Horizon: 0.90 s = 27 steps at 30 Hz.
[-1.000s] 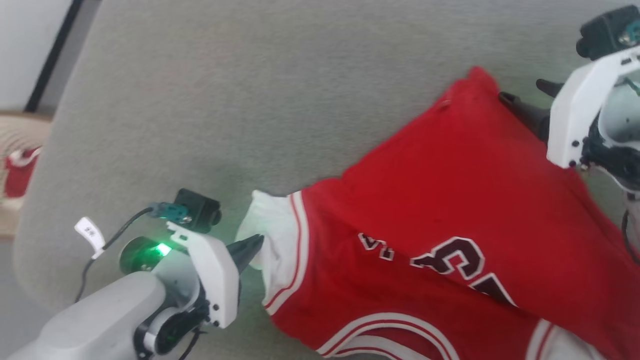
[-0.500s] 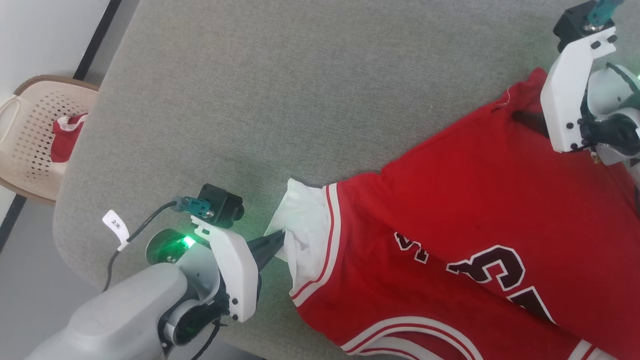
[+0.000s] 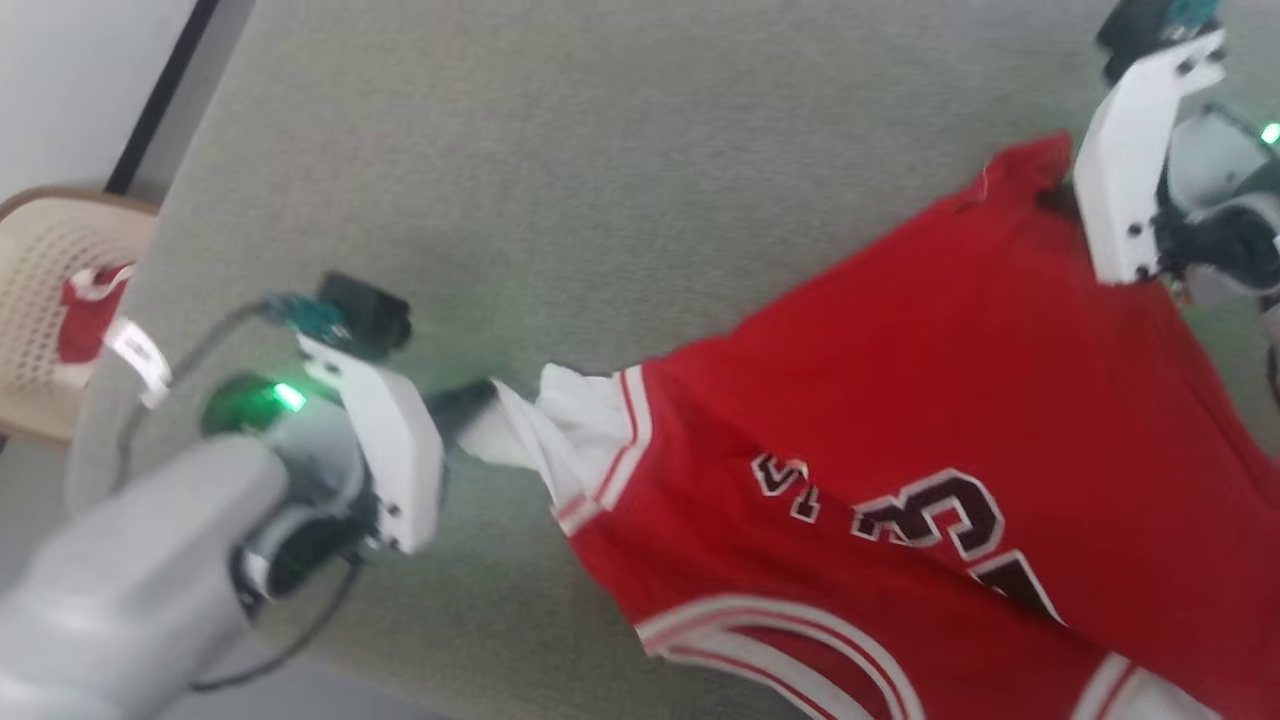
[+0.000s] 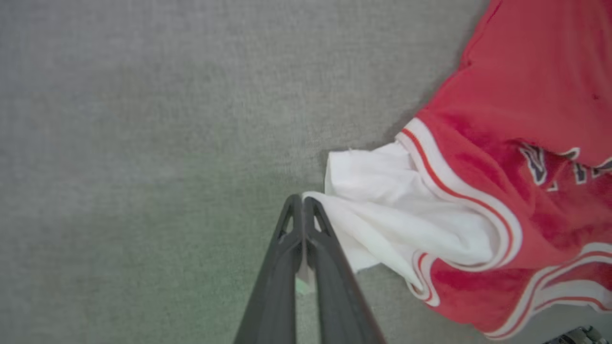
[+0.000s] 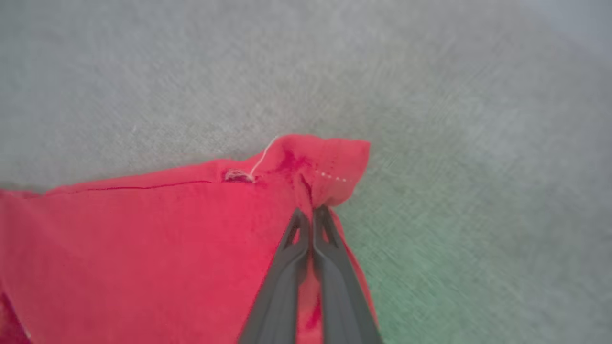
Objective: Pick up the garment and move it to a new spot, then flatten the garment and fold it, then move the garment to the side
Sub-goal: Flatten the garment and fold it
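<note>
Basket (image 3: 38,285) holds a red-white cloth (image 3: 85,312), blurry. L gripper (image 4: 302,199) clamped on shirt (image 3: 950,380) sleeve, R gripper (image 5: 311,211) on its red corner; lettering cut off.

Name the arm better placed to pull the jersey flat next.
Left, probably. Both grippers are shut on cloth, but the left gripper pinches the garment's bunched white sleeve with grey surface beyond it to pull into; the right gripper holds a red corner whose edge lies straight.

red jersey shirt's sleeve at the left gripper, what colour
White sleeve, with red-white striped trim; best in the left wrist view.
</note>
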Motion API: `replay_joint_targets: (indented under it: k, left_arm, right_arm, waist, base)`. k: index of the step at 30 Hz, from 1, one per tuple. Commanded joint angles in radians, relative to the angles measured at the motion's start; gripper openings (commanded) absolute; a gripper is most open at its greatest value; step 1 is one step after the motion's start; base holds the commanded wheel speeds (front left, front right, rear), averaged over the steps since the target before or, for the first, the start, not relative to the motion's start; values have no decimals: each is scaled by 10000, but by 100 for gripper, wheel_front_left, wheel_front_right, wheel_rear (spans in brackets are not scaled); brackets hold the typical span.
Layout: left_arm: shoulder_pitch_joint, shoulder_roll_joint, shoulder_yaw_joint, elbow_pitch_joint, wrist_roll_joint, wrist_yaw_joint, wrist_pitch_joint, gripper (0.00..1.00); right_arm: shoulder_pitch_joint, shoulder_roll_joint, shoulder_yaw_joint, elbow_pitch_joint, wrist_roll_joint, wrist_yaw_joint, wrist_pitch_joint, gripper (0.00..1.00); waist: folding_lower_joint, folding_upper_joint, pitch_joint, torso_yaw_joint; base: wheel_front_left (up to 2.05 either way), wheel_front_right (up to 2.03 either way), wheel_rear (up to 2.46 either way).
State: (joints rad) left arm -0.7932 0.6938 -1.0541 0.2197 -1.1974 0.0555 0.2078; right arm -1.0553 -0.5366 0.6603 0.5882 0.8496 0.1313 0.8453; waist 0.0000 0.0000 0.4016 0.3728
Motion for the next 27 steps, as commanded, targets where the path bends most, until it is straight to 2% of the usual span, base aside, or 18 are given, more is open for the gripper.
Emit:
replay_joint_targets:
  k: [1,9,14,22,27]
  left_arm:
    - [-357,279,91,-132,1,119,251,0]
    - [-1953,1562,538,-774,369,484,1523,0]
    - [-3076,1997,761,-769,641,500,2338,0]
    - [-4735,2091,941,-74,957,317,3458,0]
    - [-5430,1904,972,402,1045,126,3904,0]
  right_arm:
    - [-270,-120,7,-229,231,-11,-201,0]
    - [-738,-593,45,-1220,910,-11,-725,0]
    - [-897,-845,-115,-1794,1154,-11,-992,0]
    - [-1082,-1116,-544,-2483,1272,-11,-1185,0]
    - [-1154,-1117,-773,-2579,1237,-12,-1095,0]
  waist:
    - [0,0,-257,-298]
    - [0,0,-1023,-1299]
    - [0,0,-1574,-1932]
    - [0,0,-2322,-2827]
    - [0,0,-2608,-3142]
  base:
    - [0,0,0]
    - [0,0,0]
    - [0,0,0]
    - [0,0,0]
    - [0,0,0]
